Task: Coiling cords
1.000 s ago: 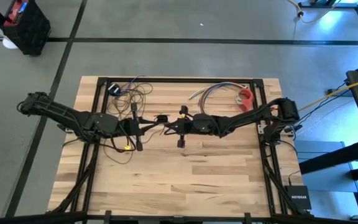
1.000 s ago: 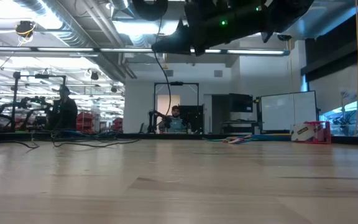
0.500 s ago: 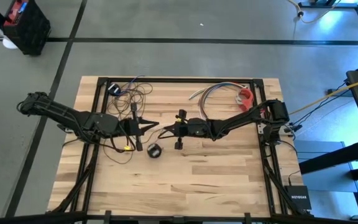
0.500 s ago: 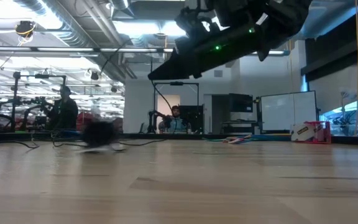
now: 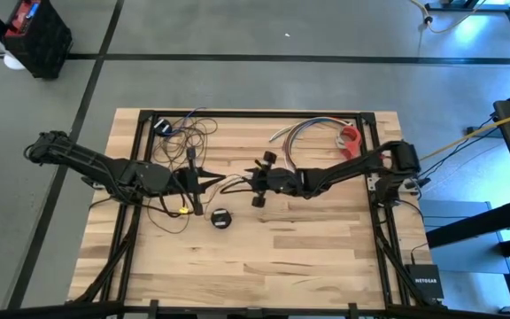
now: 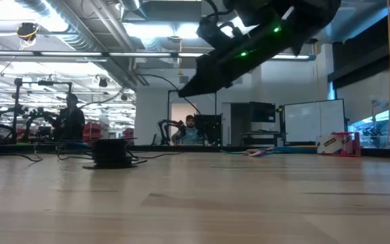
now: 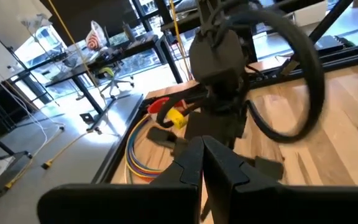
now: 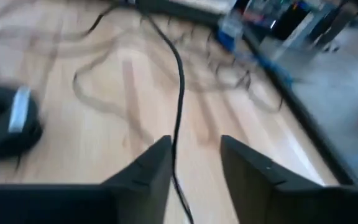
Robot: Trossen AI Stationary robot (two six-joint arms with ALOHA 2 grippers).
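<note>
The cord is a thin dark wire. Its loose loops [image 5: 189, 133] lie on the table's far left part, and its round black puck [image 5: 221, 217] lies flat on the wood, also seen in the low view [image 6: 112, 150]. My left gripper [image 5: 220, 175] hovers shut above the table's middle. My right gripper [image 5: 240, 184] faces it, open and tipped downward. A stretch of cord [image 8: 179, 74] runs through the air from the left gripper's side and passes between the right fingers [image 8: 148, 168]. My left gripper [image 7: 202, 152] is shut, level, pointing toward the table's right; the cord appears to run up to its tips, but its own fingers hide the spot. My right gripper [image 8: 194, 149] has the cord [image 8: 174, 140] passing along one finger; whether it touches, I cannot tell.
A bundle of multicoloured wires [image 5: 304, 128] and a red object [image 5: 351, 137] lie at the far right. A black frame rail [image 5: 255, 113] borders the far edge. Bare wood stretches along the near half. A yellow cable [image 5: 454, 146] runs off the right side.
My right gripper has opened, tipped downward and sunk a little. The puck, which it held up beside the left gripper's tips, has fallen to the table and now lies still nearer the front edge. The cord trails after it.
</note>
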